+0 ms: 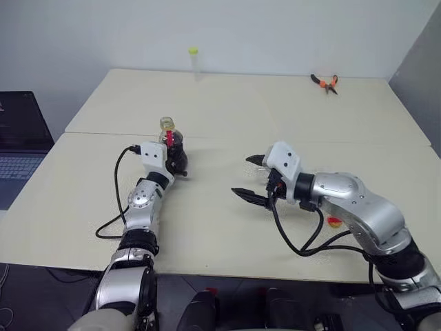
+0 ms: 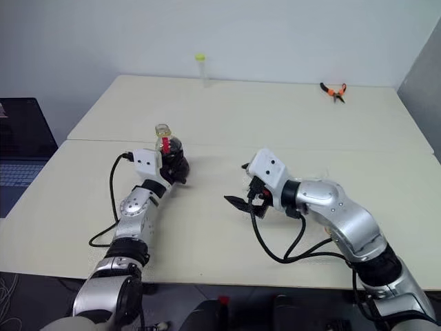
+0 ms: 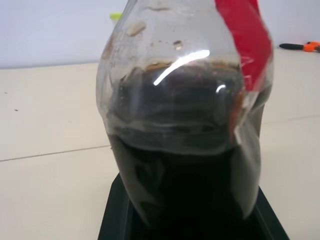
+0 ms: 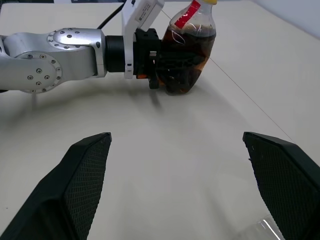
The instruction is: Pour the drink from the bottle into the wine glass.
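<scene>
Bottle [image 1: 173, 146]: small, squat, clear plastic, ribbed round body, red label strip at neck, yellowish cap; stands upright on table [image 1: 227, 227], left of centre, just near side of the seam betw. the two tabletops. Drink [image 3: 185, 165] dark brown, nearly black, filling the lower body up to abt the shoulder; bubbles/film on the inside wall above. Left gripper [image 2: 173, 167] clenched on bottle's lower body, reaching in level from the near side, black fingers [image 4: 155, 67] pressed to the wall. Right gripper [image 1: 249, 178] released, jaws spread wide, hanging over mid-table well right of bottle, fingers aimed left toward it. A bit of clear glass edge at near-right in right wrist view, too little to tell what. Bare tabletop betw. the two grippers. Far edge: thin clear tube [image 1: 194, 63] w/ yellow-green cap; orange-handled pliers [image 1: 325, 83] far right. Laptop [image 1: 21, 141] off left edge.
</scene>
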